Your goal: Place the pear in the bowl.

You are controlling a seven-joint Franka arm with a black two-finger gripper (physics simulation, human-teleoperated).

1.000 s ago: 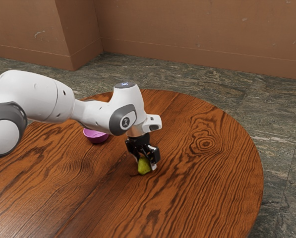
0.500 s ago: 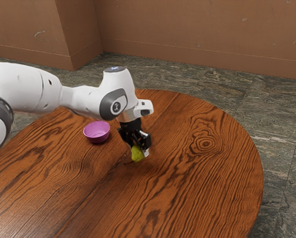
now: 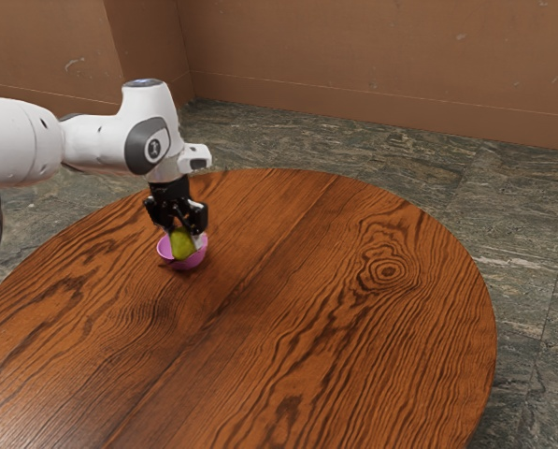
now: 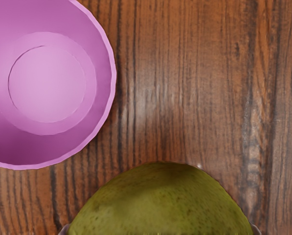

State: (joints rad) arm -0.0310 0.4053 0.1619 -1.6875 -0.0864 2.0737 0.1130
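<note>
Black and pointing down, the gripper has both fingers closed on the pear, one on each side of it, with pale fingertips just peeping out past its skin in the wrist view. Yellow-green with darker speckles, the pear is held in that grip, just beside the bowl as seen from the hand, with a strip of bare wood showing between the two. From the exterior view it overlaps the bowl's opening. The bowl is pink and stands upright on the table, its inside and the ring of its round base visible from the hand. Above the gripper, the white arm with dark grey joint covers comes in from the exterior view's left. Under it all is the round wooden table, reddish brown, strongly grained, with a swirling knot toward the exterior view's right. Beyond lie a grey-green stone floor and brown walls.
</note>
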